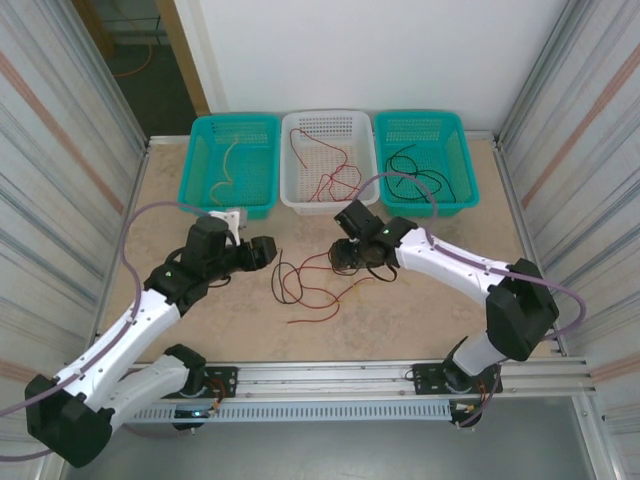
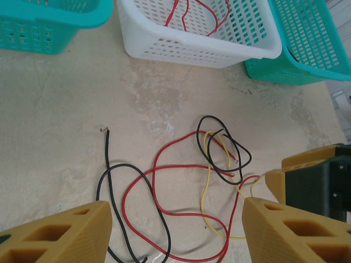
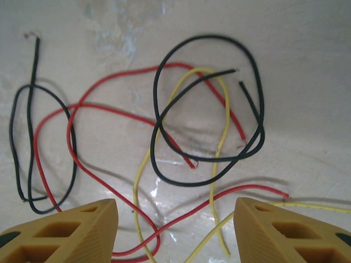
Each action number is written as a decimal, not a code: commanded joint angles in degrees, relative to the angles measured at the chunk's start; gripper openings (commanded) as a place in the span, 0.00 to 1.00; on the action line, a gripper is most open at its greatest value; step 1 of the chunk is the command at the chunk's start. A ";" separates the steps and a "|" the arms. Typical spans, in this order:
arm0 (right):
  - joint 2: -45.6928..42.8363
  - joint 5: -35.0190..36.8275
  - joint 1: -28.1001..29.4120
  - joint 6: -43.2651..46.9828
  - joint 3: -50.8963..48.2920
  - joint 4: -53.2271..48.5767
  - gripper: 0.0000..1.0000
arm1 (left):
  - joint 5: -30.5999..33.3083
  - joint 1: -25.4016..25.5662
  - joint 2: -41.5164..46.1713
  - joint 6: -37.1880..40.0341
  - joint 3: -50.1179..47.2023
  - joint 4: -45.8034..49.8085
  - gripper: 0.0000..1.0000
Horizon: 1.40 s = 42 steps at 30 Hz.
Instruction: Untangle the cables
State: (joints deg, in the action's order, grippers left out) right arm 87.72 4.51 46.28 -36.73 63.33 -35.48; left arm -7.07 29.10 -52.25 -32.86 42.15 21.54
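Several cables (image 1: 308,285), red, black and pale yellow, lie tangled at the middle of the table (image 1: 400,330). The knot's long axis runs left to right between the two grippers. One black cable (image 2: 107,149) at the knot's left end lies near-to-far, bare tip towards the far edge.

Left gripper (image 1: 264,252): jaws wide apart, nothing held, just left of the knot.

Right gripper (image 1: 348,256): jaws apart, empty, over the knot's right end.

Far edge, left to right:
- left teal basket (image 1: 192,170), holding a pale yellow cable (image 1: 228,165)
- white basket (image 1: 300,200), holding red cables (image 1: 335,180)
- right teal basket (image 1: 462,195), holding black cables (image 1: 420,170)
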 commanded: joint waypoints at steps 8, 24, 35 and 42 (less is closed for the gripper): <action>2.46 2.69 3.41 -0.59 -3.34 -2.73 0.53 | -1.23 -0.19 -2.62 -2.40 -1.80 -2.58 0.60; 10.70 -0.39 8.48 1.28 1.20 3.23 0.39 | -0.39 -0.19 -1.19 -3.00 -2.07 -1.56 0.56; 17.22 0.30 8.48 4.38 3.42 2.26 0.27 | 1.97 -0.53 5.50 -3.54 -2.77 2.64 0.57; 15.52 0.65 8.69 5.92 3.09 1.96 0.10 | 2.63 -0.54 8.08 -4.72 -3.82 3.86 0.58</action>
State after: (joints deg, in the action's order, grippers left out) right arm 104.36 4.32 54.70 -32.25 65.17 -31.97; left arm -5.89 28.88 -45.47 -36.27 39.22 23.90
